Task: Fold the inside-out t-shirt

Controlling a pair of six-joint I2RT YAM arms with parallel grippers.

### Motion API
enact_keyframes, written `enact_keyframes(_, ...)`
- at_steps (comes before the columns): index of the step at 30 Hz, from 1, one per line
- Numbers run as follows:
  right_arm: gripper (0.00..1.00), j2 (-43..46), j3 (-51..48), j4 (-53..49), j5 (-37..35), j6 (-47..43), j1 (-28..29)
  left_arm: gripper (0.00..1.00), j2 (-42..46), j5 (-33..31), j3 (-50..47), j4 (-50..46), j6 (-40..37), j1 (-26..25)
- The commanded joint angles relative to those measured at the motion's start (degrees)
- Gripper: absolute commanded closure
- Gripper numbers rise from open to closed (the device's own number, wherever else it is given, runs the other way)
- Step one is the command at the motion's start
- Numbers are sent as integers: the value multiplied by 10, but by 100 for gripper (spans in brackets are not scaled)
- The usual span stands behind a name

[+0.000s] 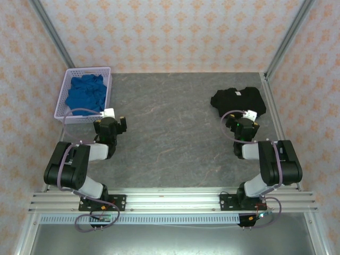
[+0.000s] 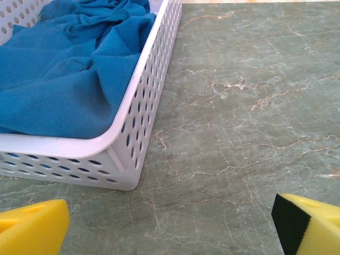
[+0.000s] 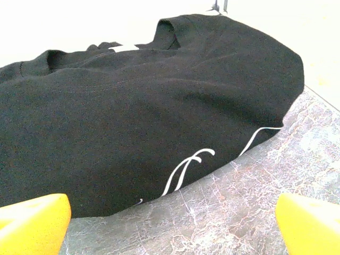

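The inside-out t-shirt (image 1: 238, 100) lies in a black bunched heap at the back right of the table. In the right wrist view the t-shirt (image 3: 138, 106) rises just ahead of my right gripper (image 3: 170, 228), with thin white printed lines (image 3: 186, 170) near its lower edge and a small white neck tag (image 3: 123, 48) at the top. That gripper's yellow fingertips (image 3: 32, 223) stand wide apart over bare table, open and holding nothing. From above, the right gripper (image 1: 245, 121) sits just short of the heap. My left gripper (image 1: 112, 121) is open too, far from the shirt.
A white perforated basket (image 1: 105, 79) with a bright blue cloth (image 1: 85, 91) stands at the back left. Its near corner (image 2: 125, 170) is just ahead and left of the left gripper (image 2: 170, 226). Metal frame posts and patterned walls bound the grey marbled table (image 1: 170, 133).
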State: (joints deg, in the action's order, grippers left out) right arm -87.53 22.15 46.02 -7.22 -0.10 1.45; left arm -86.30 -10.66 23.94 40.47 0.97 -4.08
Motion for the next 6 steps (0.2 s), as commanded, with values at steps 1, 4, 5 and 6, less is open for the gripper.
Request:
enact_keyframes(1,1,3,2,19,16,-11,0,0,6,3,2,26,-10,3)
enact_keyframes(4,1,1,13,0,36,-25,3,0,6,3,2,26,-10,3)
enact_keyframes(5,1,1,10,6,38,-25,3,0,6,3,1,27,-10,3)
enact_keyframes(6,1,1,10,6,41,-27,3,0,6,3,2,26,-10,3)
